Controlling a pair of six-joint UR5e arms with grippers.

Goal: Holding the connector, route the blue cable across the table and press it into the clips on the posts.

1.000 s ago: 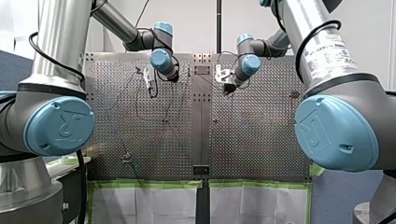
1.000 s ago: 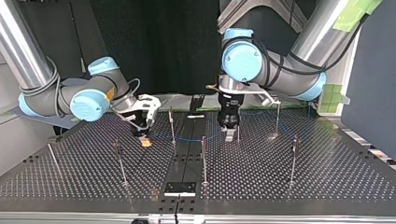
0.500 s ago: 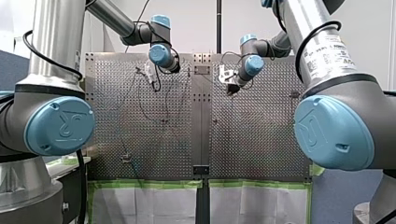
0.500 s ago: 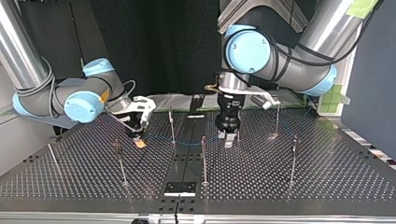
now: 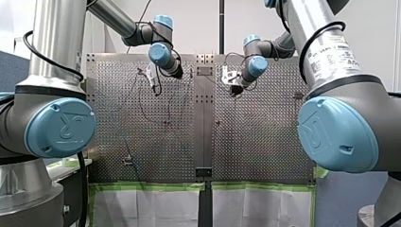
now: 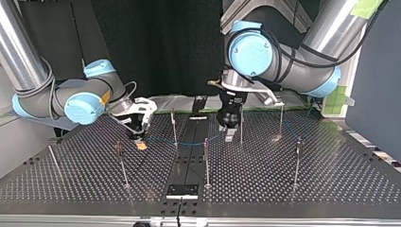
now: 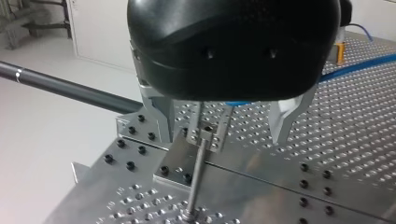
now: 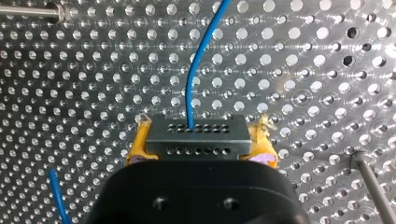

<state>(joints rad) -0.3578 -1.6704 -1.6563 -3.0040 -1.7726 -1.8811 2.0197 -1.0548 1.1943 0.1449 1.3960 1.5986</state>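
The perforated table (image 6: 283, 189) carries thin upright posts (image 6: 206, 163). Over its far part in the top view, the blue cable (image 6: 189, 143) lies with its long axis left to right, hanging low. Its left end is at my right gripper (image 8: 201, 140). Its right stretch passes my left gripper (image 7: 219, 126) and goes toward the posts at far right. My right gripper is clamped on the connector (image 8: 196, 135), a grey block pinched between yellow pads (image 8: 136, 147). The cable leaves the block's face pointing straight ahead of the gripper, low over the table. My left gripper, black with metal fingers (image 7: 158, 116), has its jaws spread wide and grips nothing. A post's clip (image 7: 205, 134) stands between the fingers, touching neither. A bit of blue shows just under the gripper's body.
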